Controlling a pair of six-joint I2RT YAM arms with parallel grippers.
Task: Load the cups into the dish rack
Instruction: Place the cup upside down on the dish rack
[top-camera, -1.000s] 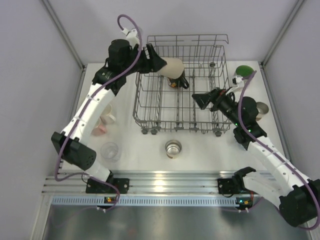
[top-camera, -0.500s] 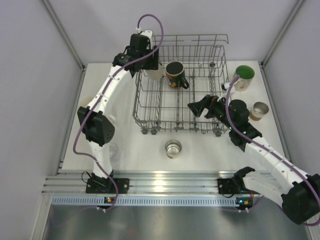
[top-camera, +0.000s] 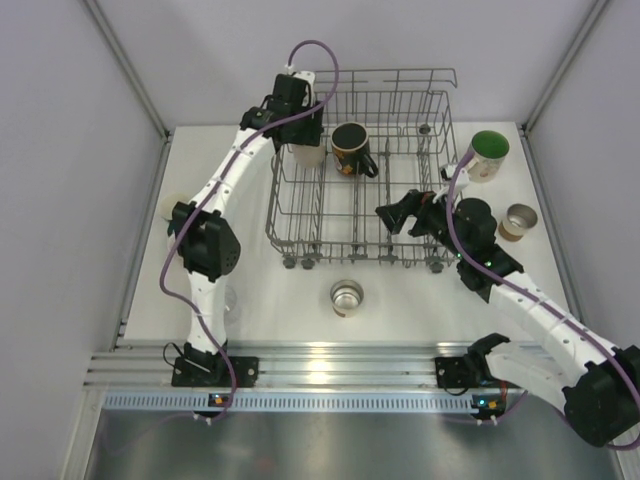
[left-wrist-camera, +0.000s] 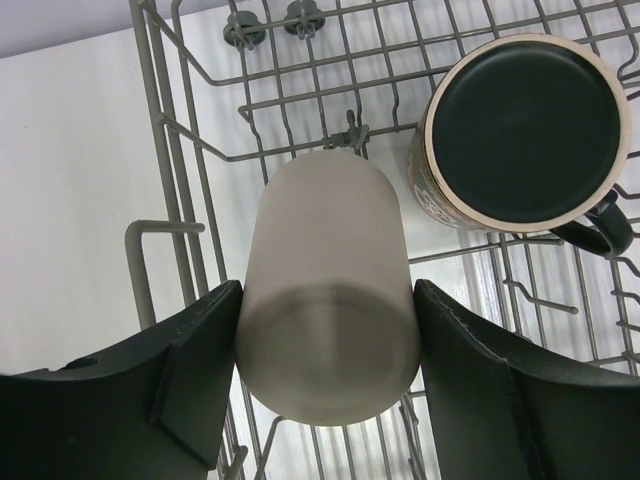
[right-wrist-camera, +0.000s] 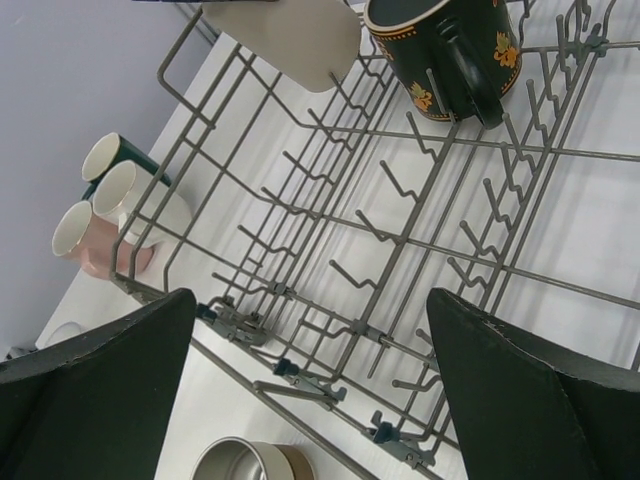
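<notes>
My left gripper (top-camera: 300, 128) (left-wrist-camera: 328, 305) is shut on an upside-down cream cup (top-camera: 308, 153) (left-wrist-camera: 325, 290). It holds the cup in the far-left corner of the grey wire dish rack (top-camera: 355, 250) (left-wrist-camera: 165, 130). Beside it in the rack stands an upside-down black mug (top-camera: 350, 148) (left-wrist-camera: 525, 125) (right-wrist-camera: 445, 45). My right gripper (top-camera: 395, 215) (right-wrist-camera: 315, 330) hovers open over the rack's near-right part with nothing between its fingers. A steel cup (top-camera: 346, 296) (right-wrist-camera: 245, 462) stands on the table in front of the rack.
A green cup (top-camera: 488, 148) and a brown-banded cup (top-camera: 518, 220) stand right of the rack. Left of it are dark green (right-wrist-camera: 105, 155), white (right-wrist-camera: 125, 195) and pink (right-wrist-camera: 85, 235) cups, mostly hidden behind my left arm from above.
My left arm has swung the cream cup from beside the black mug to the rack's far-left corner and lowered it. My right gripper has shifted slightly left, uncovering the green cup.
</notes>
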